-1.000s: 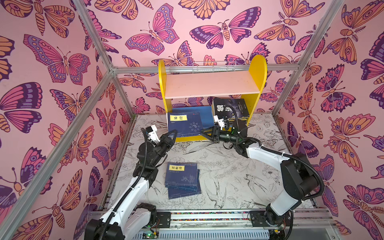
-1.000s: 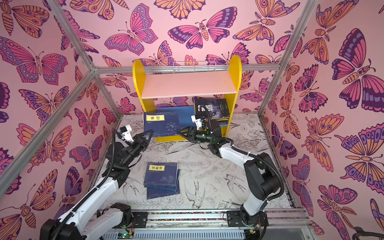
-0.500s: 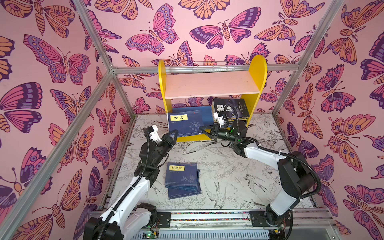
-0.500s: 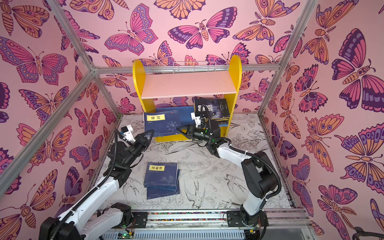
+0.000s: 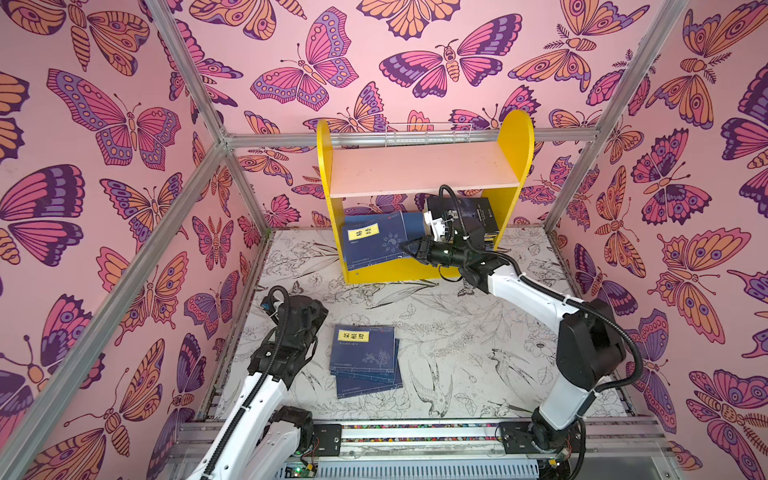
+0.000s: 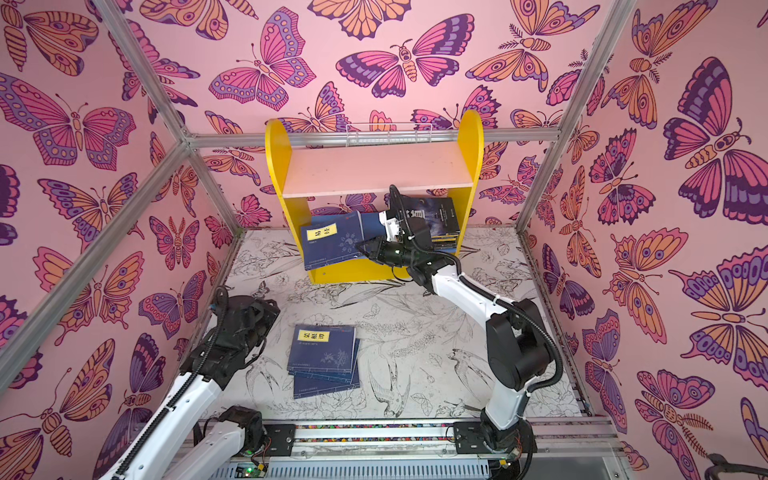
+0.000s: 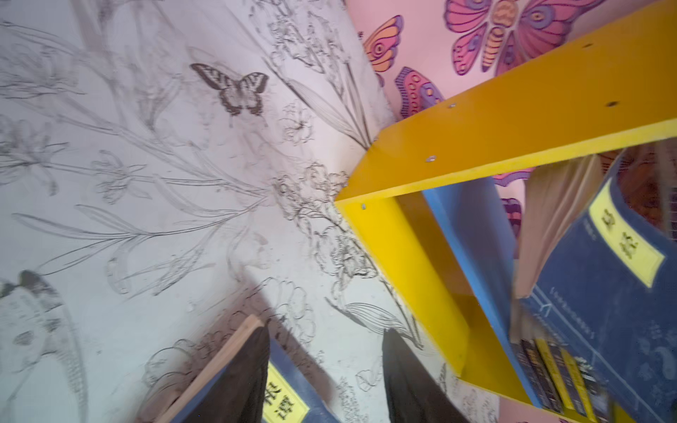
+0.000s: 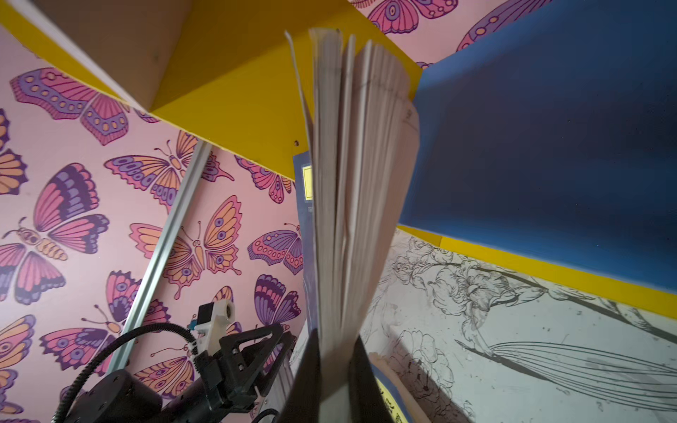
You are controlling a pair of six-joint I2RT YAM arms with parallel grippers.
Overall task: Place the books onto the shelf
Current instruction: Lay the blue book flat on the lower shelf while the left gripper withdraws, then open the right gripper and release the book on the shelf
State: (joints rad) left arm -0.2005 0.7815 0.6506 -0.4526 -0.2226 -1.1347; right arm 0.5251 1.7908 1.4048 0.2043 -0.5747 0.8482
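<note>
Navy book (image 5: pixel 376 245), pinched by the right tool (image 5: pixel 409 250) at mid-frame, tilts presumably to enter the shelf (image 5: pixel 395 272); left tool (image 7: pixel 324 344), lower left, gapes empty.

Robot lab cell — aluminium frame (image 5: pixel 270 140), butterfly-print walls (image 5: pixel 374 50), arms (image 5: pixel 528 291) on a base rail (image 5: pixel 415 433).

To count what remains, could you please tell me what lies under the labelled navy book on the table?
Under the top navy book, edges of at least two more navy books stick out. Their covers are hidden, so the count is unclear.
</note>
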